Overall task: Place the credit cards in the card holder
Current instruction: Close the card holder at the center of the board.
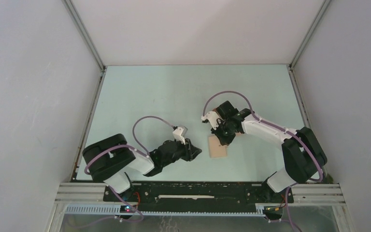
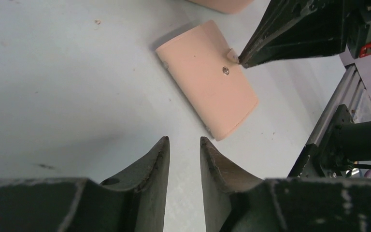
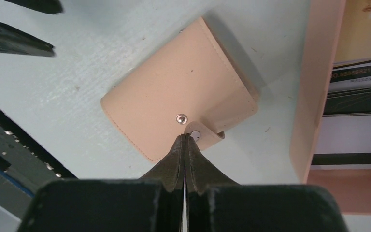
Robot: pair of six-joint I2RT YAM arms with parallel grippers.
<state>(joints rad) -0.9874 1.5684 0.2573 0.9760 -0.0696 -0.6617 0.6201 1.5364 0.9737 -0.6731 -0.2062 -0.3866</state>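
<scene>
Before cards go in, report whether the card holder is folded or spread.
Folded: the card holder lies flat with its covers together, but its snap tab is off the stud.

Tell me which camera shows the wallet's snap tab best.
Right wrist view: the snap tab sits close and sharp at the tips of the shut right gripper. Left wrist shows it small at the edge of the wallet. Top view shows only the wallet.
</scene>
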